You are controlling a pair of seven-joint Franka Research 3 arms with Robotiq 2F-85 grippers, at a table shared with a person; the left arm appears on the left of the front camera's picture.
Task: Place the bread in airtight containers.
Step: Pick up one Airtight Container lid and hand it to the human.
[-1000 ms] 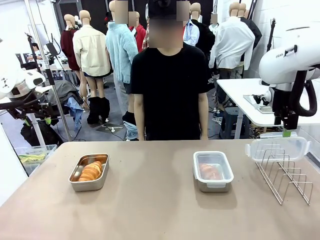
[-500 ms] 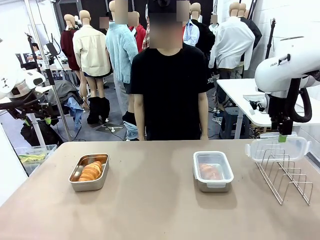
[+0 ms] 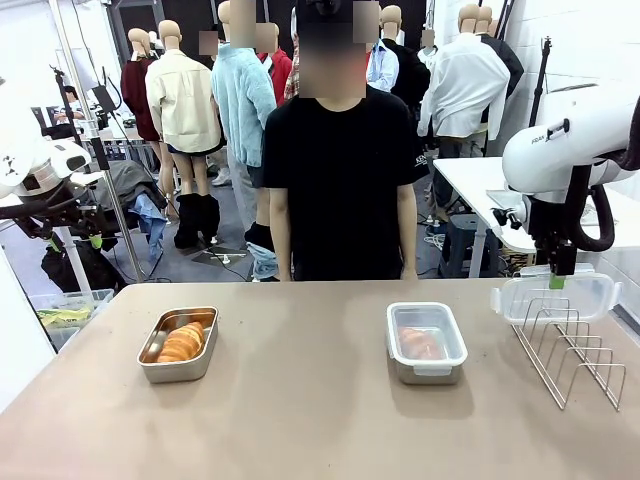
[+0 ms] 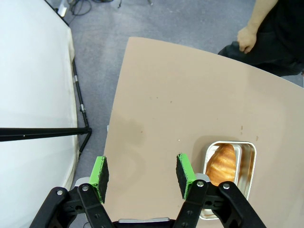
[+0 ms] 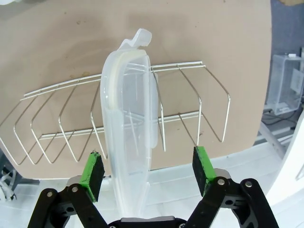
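While R gripper (image 5: pixel 147 173) straddles racked lid (image 5: pixel 129 123) w/ jaws wide, unlidded tin (image 3: pixel 179 344) w/ bread (image 3: pixel 183 342)

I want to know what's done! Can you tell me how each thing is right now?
Left steel tin: uncovered, golden roll inside.
Right steel tin: clear lid on, roll inside.
Spare clear plastic lid: standing in wire rack.
Right gripper: open, straddling the lid.
Left gripper: open, empty.

Front cam sat at the robot's table (image 3: pixel 300 400) edge, faced across at the person (image 3: pixel 340 180), mid-range. Left wrist cam looked steeply down from high up, over the table's corner and floor; shared the open tin (image 4: pixel 230 171) (image 3: pixel 180 345) with front. Right wrist cam looked down, close, on the lid (image 5: pixel 130 118) (image 3: pixel 555 297) standing in the wire rack (image 5: pixel 190 109) (image 3: pixel 570 350), also in front.
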